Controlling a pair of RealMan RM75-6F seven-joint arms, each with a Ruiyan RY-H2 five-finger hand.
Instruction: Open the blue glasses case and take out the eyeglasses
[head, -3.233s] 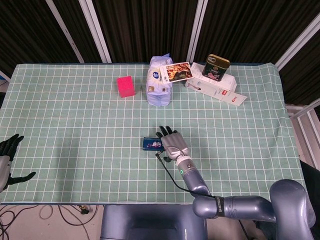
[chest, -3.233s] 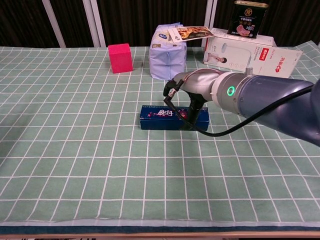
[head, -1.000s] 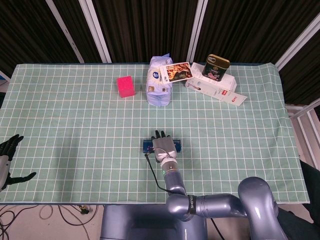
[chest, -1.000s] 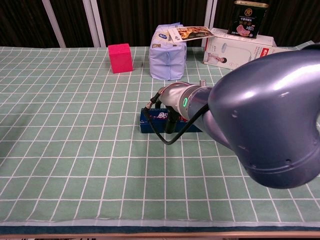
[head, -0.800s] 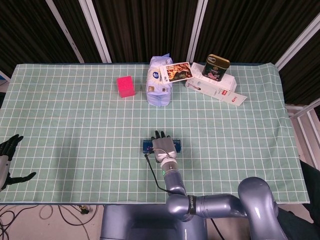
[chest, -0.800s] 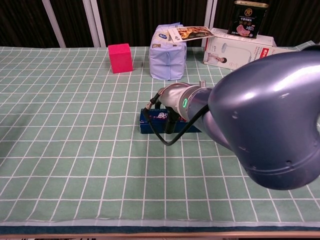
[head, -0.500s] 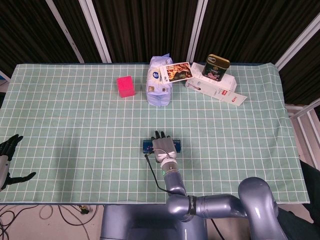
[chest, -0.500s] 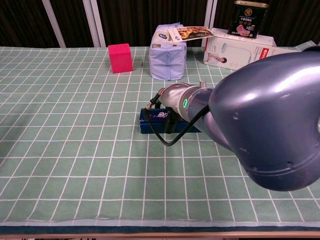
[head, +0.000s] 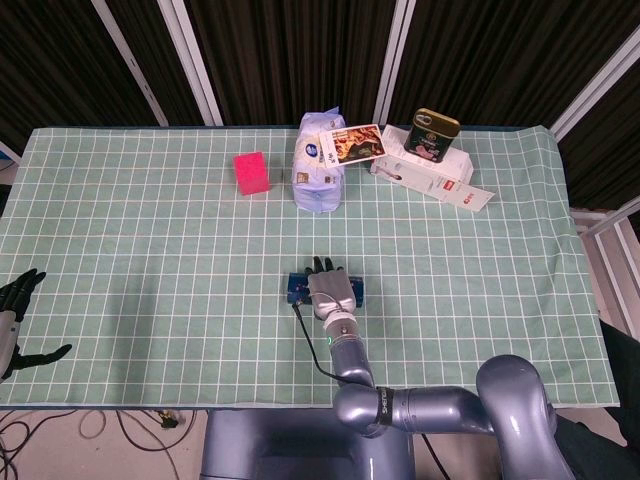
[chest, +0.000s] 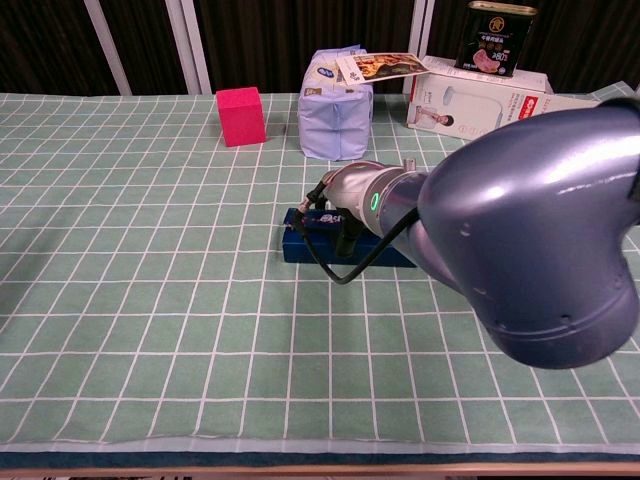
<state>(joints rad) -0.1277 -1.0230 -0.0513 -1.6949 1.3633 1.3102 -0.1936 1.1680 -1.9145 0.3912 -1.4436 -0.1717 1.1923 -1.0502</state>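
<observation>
My right hand (head: 331, 290) lay on the blue case (chest: 300, 246); I could not tell its grip. My left hand (head: 14, 318) hung open off the counter (head: 150, 260).

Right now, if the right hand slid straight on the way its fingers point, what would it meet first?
Likely the blue tissue pack. The right hand lies over the blue glasses case, fingers pointing to the table's far side; bare cloth lies between. Exact heading is uncertain.

Your right hand (head: 330, 291) lies flat over the blue glasses case (head: 294, 288) near the table's (head: 150, 250) middle; your left hand (head: 12, 318) hangs off the front-left corner.
</observation>
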